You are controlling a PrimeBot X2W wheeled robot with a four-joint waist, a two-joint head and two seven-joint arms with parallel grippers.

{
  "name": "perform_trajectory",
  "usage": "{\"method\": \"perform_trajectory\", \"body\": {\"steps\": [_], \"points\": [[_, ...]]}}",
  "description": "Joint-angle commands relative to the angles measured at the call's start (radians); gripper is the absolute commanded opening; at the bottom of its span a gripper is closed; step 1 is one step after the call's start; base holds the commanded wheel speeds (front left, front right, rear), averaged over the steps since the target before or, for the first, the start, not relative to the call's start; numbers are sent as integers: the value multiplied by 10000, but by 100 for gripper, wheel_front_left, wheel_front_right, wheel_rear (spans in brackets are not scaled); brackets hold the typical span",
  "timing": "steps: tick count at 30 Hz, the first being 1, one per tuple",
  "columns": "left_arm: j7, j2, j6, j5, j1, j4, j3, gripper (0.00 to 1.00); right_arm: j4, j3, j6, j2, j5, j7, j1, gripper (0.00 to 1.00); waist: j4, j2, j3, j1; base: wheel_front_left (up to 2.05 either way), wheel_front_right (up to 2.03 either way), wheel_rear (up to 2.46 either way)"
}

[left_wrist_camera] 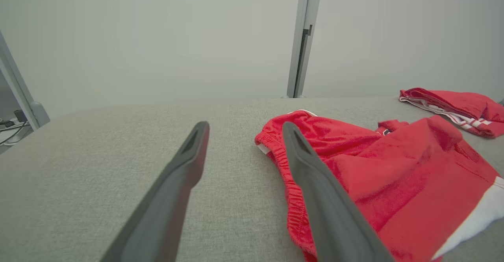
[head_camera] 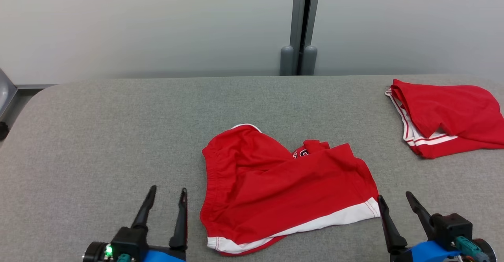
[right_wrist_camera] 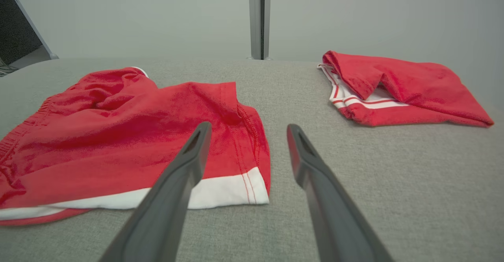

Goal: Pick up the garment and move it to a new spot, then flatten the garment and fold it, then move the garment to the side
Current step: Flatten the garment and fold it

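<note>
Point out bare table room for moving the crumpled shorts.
Widest: the left half of the table, between its left edge and the shorts. Also a strip behind the shorts, up to the far edge. Crowded on the right, where the folded red garment leaves a narrower gap.

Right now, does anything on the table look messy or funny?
Yes. The red shorts in the middle of the grey table lie rumpled: the top part is folded over on itself, with wrinkles and a bit of lettering peeking out. The other red garment at the far right lies folded near the edge.
</note>
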Motion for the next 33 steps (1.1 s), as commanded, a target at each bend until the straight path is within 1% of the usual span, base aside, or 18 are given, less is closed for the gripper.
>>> {"method": "perform_trajectory", "body": {"steps": [1, 4, 9, 14, 18, 23, 33], "points": [[19, 20, -44, 16, -193, 81, -132, 100, 109, 34, 2, -85, -62, -66, -178, 100, 33, 0, 57, 1, 0, 0, 0], [104, 70, -171, 33, -230, 413, -728, 100, 680, 176, 2, -191, -96, -126, -380, 100, 69, 0, 176, 1, 0, 0, 0], [278, 255, -259, -114, -337, 979, -1606, 100, 1610, 385, 2, -323, 5, -305, -822, 100, 121, 0, 397, 1, 0, 0, 0], [499, 509, -286, -329, -403, 1503, -2304, 100, 2519, 612, 2, -428, 47, -497, -1295, 100, 139, 0, 609, 1, 0, 0, 0], [535, 598, -293, -624, -428, 1774, -2859, 100, 3168, 757, 2, -469, 109, -628, -1649, 100, 168, 0, 759, 1, 0, 0, 0], [579, 754, -270, -957, -614, 2020, -3397, 100, 3976, 991, 2, -564, 191, -818, -2101, 100, 228, 0, 886, 1, 0, 0, 0], [547, 753, -270, -1325, -973, 2380, -4186, 100, 5554, 1222, 0, -760, 426, -922, -2833, 100, 325, 0, 1007, 1, 0, 0, 0]]}}
